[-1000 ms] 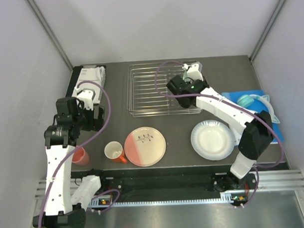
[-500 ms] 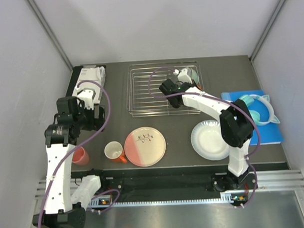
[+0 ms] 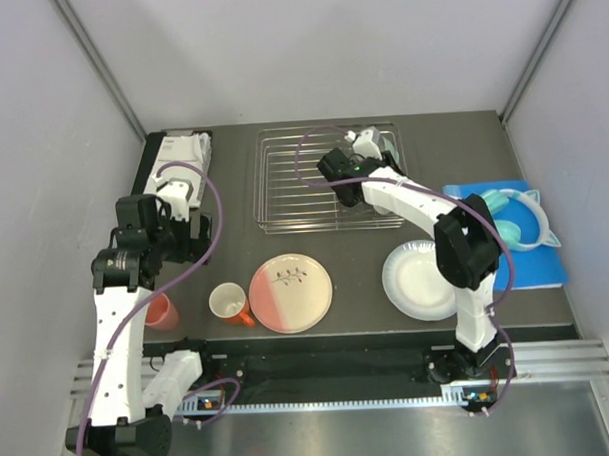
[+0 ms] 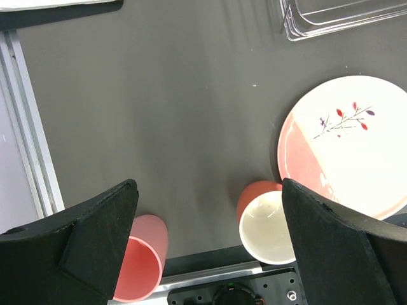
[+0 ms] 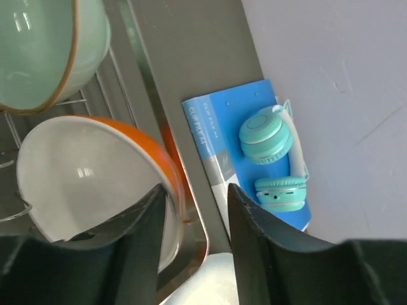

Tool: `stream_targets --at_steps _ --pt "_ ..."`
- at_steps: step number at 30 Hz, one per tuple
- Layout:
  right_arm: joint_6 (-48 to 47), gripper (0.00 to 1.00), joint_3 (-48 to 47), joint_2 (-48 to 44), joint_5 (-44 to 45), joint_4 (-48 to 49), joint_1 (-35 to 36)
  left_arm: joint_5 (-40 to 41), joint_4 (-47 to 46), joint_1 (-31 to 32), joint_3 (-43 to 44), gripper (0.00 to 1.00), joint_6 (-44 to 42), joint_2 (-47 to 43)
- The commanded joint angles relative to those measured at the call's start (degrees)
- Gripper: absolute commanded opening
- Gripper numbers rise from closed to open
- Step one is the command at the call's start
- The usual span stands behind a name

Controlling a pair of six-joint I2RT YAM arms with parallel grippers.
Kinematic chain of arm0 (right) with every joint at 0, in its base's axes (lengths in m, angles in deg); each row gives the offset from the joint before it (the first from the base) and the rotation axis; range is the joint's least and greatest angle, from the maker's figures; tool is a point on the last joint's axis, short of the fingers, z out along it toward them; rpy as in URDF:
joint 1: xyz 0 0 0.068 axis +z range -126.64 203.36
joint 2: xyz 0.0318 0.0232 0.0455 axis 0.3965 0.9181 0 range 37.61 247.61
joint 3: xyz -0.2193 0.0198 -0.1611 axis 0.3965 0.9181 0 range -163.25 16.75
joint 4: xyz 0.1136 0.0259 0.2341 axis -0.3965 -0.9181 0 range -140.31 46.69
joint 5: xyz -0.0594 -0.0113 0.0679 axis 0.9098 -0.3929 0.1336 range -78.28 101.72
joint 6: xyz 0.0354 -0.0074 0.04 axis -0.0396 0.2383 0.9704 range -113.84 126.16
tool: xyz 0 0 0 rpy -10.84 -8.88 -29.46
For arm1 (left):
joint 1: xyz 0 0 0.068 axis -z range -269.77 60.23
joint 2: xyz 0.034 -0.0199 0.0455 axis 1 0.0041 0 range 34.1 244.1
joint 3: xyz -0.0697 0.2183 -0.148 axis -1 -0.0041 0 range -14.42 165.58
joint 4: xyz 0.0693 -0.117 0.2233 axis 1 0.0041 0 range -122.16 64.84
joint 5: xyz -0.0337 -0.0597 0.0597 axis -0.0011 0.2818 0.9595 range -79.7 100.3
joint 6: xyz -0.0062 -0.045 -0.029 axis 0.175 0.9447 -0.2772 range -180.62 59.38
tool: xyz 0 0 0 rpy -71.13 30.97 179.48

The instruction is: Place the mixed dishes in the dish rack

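The dark tabletop [image 3: 365,248] is seen from above, with the wire dish rack [image 3: 283,179] set at its far middle; to the right of the rack a blue book [image 3: 542,266] is laid flat, and teal headphones [image 5: 264,140] are rested on it; to the left of the rack a black tray [image 4: 38,18] carrying white papers is placed; on the near side of the rack the pink-and-cream plate [image 3: 291,293] with its twig motif is laid flat, and the white plate [image 3: 411,280] is found nearer the rack's right end, well apart from the first; inside the rack, at its right end, the mint green bowl [image 5: 38,51] and the orange white-lined bowl [image 5: 89,178] are leaned just beside each other, both tilted; the orange mug [image 4: 267,222] is stood upright just beside the pink-and-cream plate, on the side away from the white plate, and the salmon pink cup [image 4: 141,257] is seen further out that way, near the tabletop's edge; the right claw [image 5: 195,190] is held over the rack's right end with its jaws parted, the orange bowl's rim being seen in the gap against one finger [image 5: 137,241] and clear of the other, so nothing is gripped; the left claw [image 4: 208,190] is held spread wide above bare tabletop, to the near left of the rack, with nothing between its fingers.
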Motion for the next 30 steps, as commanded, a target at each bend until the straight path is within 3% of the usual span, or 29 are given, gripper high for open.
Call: stream_targets --at_steps 1,8,15,16,20,25,30 --pt "-0.3 0.51 -2.4 2.4 -2.4 1.7 0.0 -0.3 -1.4 -0.1 0.6 0.99 0.4 -0.5" --pt "0.5 0.56 -0.1 1.8 -4.4 3.1 0.1 0.3 -1.3 -0.1 0.1 0.99 -0.2 -0.8" --pt "1.2 0.83 -0.9 -7.5 -7.1 1.0 3.1 0.1 -1.6 -0.1 -0.4 0.99 -0.1 -0.1" --pt "0.9 0.91 -1.0 -9.4 -8.5 0.8 3.9 0.2 -1.6 -0.1 -0.3 0.99 -0.3 0.0" --pt "0.1 0.95 -0.3 -19.1 -17.1 0.9 9.5 0.4 -0.2 -0.1 1.6 0.99 -2.3 0.4" --pt "2.4 0.96 11.1 -33.1 -29.3 2.1 15.1 -2.3 1.3 -0.1 3.0 0.99 -3.7 1.2" --pt "21.3 0.95 26.1 -46.3 -26.1 -7.9 13.0 -13.7 1.0 0.0 5.6 0.98 -3.9 4.9"
